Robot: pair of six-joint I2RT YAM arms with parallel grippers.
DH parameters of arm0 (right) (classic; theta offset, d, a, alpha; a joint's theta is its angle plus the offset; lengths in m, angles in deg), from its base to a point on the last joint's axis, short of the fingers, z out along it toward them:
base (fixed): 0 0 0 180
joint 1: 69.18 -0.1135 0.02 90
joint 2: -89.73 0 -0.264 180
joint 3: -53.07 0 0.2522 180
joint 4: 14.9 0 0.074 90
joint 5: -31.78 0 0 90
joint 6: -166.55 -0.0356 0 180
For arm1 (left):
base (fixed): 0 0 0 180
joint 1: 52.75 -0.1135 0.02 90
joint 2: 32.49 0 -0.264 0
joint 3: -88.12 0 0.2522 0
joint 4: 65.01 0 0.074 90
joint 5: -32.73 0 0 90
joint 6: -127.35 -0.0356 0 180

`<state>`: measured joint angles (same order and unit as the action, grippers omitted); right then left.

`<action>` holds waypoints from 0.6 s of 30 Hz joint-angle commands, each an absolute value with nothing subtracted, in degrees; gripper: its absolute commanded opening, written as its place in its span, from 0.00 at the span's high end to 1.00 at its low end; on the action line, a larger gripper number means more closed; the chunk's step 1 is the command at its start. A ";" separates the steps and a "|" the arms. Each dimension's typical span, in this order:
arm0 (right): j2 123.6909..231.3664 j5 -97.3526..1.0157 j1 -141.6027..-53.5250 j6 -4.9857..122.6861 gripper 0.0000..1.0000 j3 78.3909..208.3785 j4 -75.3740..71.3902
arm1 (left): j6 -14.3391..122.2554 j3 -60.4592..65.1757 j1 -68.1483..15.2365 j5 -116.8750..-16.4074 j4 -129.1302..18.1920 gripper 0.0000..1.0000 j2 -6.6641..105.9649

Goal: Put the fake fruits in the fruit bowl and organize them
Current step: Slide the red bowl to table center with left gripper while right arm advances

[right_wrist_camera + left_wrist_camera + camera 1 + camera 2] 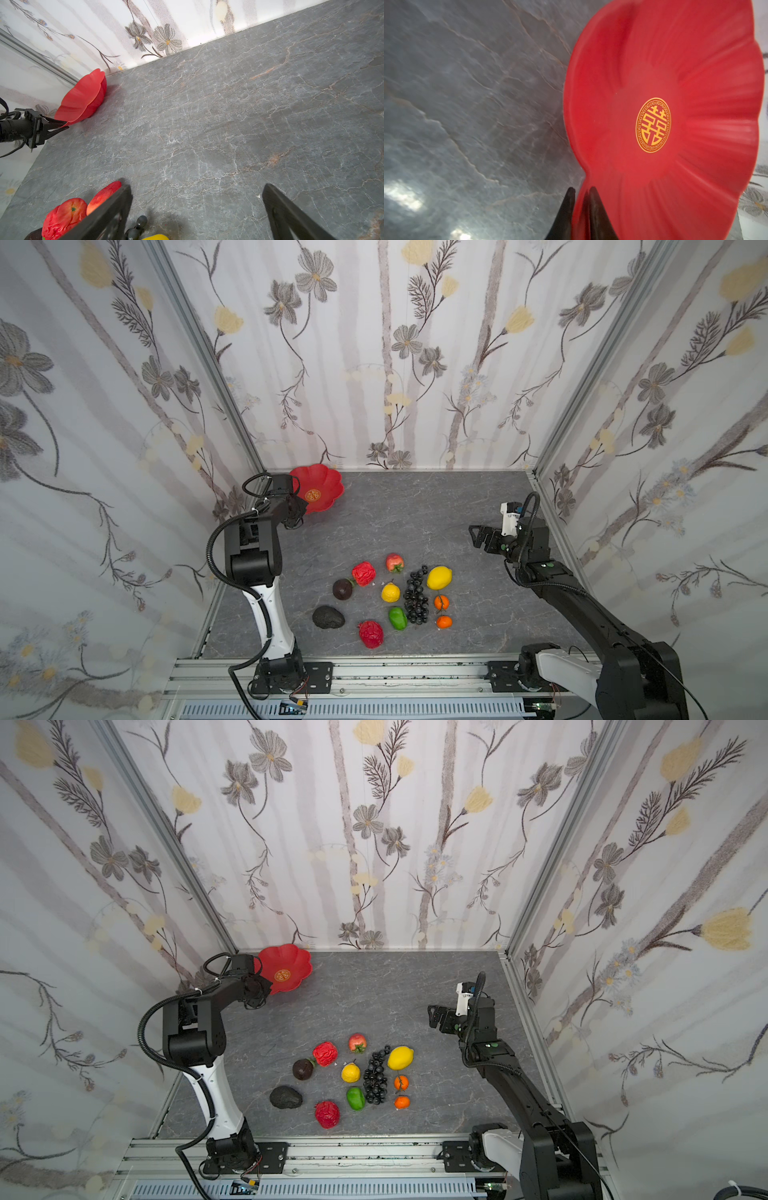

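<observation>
The fruit bowl (322, 485) (291, 965), a red dish with a petal rim and a gold emblem, is in the back left corner. My left gripper (296, 514) (581, 190) is shut on its near rim, one finger inside the bowl (685, 72) and one outside. In the right wrist view the bowl (83, 97) looks tilted, with the left gripper (66, 124) pinching its edge. The fake fruits lie in a cluster at front centre: lemon (439, 577), black grape bunch (417, 599), avocado (328, 617), green piece (397, 617) and others. My right gripper (473, 533) (197, 187) hovers open and empty at the right.
The patterned back wall and the left wall's metal post (208, 364) stand close behind the bowl. Bare grey stone tabletop (407, 514) lies between the bowl and the fruit cluster. A metal rail (374, 672) runs along the front edge.
</observation>
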<state>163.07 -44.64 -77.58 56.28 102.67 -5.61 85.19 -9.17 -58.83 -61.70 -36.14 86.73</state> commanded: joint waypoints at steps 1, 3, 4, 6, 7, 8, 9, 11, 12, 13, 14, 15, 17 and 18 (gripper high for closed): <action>163.03 -44.58 -77.88 56.69 0.02 103.44 -5.00 | 83.61 -7.61 -56.39 -65.05 -35.37 0.85 85.64; 162.94 -44.78 -78.06 56.60 0.02 103.55 -4.57 | 82.77 -7.51 -53.98 -66.67 -34.90 0.85 85.33; 162.85 -44.94 -78.14 56.51 0.02 103.51 -4.40 | 82.09 -7.55 -53.10 -67.17 -34.61 0.86 85.20; 162.94 -44.92 -78.28 56.34 0.01 103.87 -3.62 | 80.78 -7.64 -50.46 -68.30 -34.08 0.86 84.78; 162.89 -44.91 -78.40 56.34 0.01 103.92 -3.22 | 80.08 -7.60 -49.31 -69.08 -34.02 0.86 84.59; 162.85 -45.00 -78.57 56.26 0.01 104.01 -2.86 | 79.36 -7.64 -48.08 -69.61 -33.75 0.86 84.37; 162.77 -45.07 -78.74 56.25 0.02 104.18 -2.51 | 78.70 -7.73 -46.83 -70.16 -33.28 0.86 84.32; 162.68 -45.12 -79.06 56.08 0.01 104.26 -2.03 | 77.34 -7.82 -44.70 -71.72 -32.86 0.86 84.01; 162.68 -45.19 -79.27 55.98 0.01 104.23 -1.86 | 76.73 -7.90 -43.60 -72.22 -32.45 0.86 83.87; 162.75 -45.20 -79.47 55.63 0.01 104.19 -1.69 | 76.18 -8.06 -42.74 -72.68 -32.14 0.86 83.68; 162.85 -45.13 -79.83 55.34 0.01 104.21 -1.43 | 75.47 -8.23 -41.71 -73.51 -31.74 0.86 83.65; 163.01 -45.19 -80.19 55.07 0.01 104.22 -1.41 | 74.80 -8.47 -40.76 -74.14 -31.31 0.86 83.59; 163.33 -45.31 -81.19 54.54 0.01 104.16 -1.15 | 73.57 -8.52 -39.07 -75.46 -30.56 0.86 83.59; 163.53 -45.51 -81.79 54.33 0.01 104.15 -1.23 | 73.19 -8.51 -38.25 -76.06 -30.19 0.86 83.49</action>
